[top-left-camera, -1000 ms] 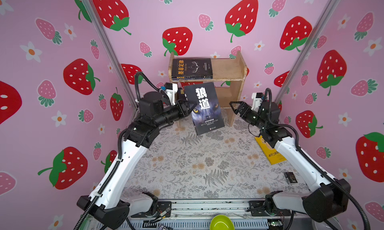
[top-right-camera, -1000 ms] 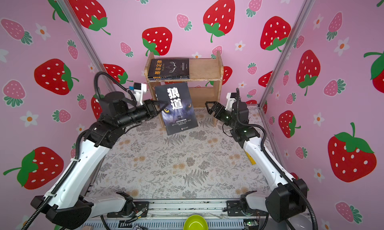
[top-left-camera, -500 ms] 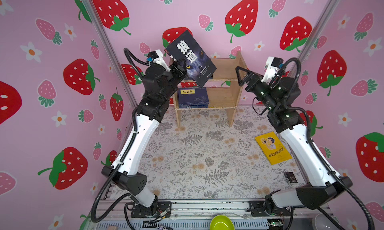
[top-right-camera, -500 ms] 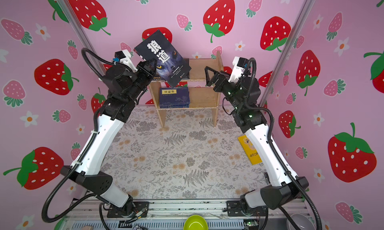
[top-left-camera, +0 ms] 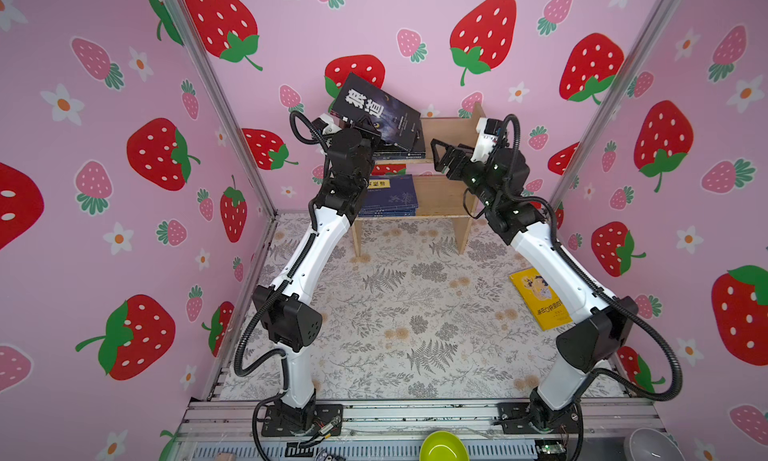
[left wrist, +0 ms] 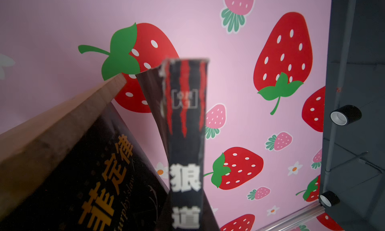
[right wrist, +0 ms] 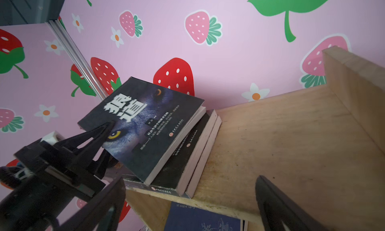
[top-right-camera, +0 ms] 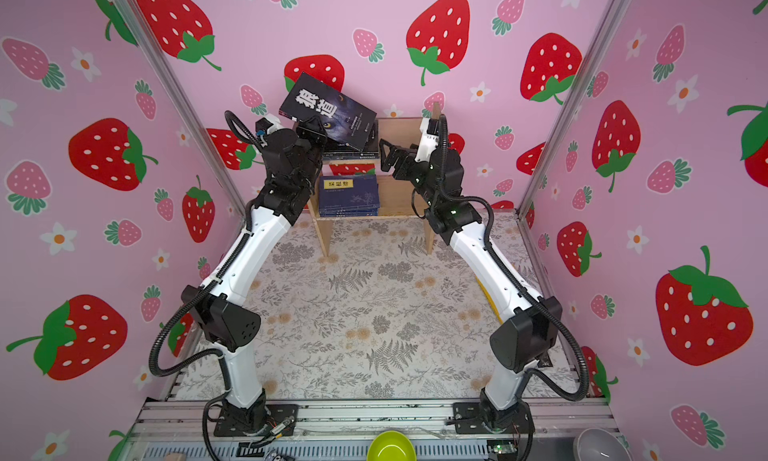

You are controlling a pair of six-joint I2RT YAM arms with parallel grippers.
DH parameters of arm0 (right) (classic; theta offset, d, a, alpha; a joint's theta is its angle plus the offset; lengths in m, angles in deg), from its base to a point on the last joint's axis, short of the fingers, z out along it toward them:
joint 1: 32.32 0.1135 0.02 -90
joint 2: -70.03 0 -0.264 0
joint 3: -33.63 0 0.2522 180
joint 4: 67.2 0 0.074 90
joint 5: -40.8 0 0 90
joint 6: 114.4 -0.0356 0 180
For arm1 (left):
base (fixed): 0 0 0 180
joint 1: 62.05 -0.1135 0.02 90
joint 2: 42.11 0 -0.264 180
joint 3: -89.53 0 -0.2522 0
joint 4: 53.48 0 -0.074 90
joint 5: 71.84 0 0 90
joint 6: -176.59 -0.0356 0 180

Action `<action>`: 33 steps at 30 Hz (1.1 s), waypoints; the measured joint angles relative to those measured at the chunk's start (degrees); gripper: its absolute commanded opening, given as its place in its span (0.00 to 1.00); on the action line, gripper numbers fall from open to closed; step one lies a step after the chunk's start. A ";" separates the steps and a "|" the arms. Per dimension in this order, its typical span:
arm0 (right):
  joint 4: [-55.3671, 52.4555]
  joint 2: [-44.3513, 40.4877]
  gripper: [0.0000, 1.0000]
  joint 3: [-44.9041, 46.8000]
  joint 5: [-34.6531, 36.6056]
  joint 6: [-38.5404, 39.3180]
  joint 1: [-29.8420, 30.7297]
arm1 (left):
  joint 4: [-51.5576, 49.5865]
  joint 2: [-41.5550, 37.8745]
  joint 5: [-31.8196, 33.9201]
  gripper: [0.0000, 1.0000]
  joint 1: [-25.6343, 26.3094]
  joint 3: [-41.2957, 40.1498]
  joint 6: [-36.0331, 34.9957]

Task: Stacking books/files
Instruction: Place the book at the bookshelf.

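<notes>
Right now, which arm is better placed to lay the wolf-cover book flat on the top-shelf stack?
Left. The left gripper grips the wolf-cover book, tilted over the top-shelf stack; the right gripper is open, empty.

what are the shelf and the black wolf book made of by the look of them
The shelf: pale wood boards, likely raw or lightly sealed; matte, with visible grain and stains. The wolf book: a paperback, thin card cover with a soft sheen, perhaps laminated; cream page edges show, and its spine end looks frayed in the left wrist view.
</notes>
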 measured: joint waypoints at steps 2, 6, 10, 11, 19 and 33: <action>0.26 1.95 0.96 -1.29 0.52 -0.11 0.48 | 0.39 0.50 1.53 0.00 0.68 0.07 0.44; 2.01 4.13 0.96 -2.71 1.42 -0.20 1.31 | 0.72 1.42 4.85 0.00 2.56 0.92 0.57; 3.67 5.14 0.95 -4.37 1.62 -0.28 1.53 | 0.15 2.45 6.97 0.00 4.46 2.93 -0.59; 3.96 5.62 0.95 -5.29 1.62 -0.33 1.53 | -0.02 2.64 7.41 0.00 4.85 3.30 -0.81; 4.66 10.16 0.84 -11.67 1.40 -1.99 1.53 | -0.70 2.23 11.32 0.00 6.75 2.03 -0.81; 3.54 13.94 0.78 -16.13 0.66 -4.68 1.53 | -0.90 -1.55 12.96 0.59 7.65 -3.80 -1.73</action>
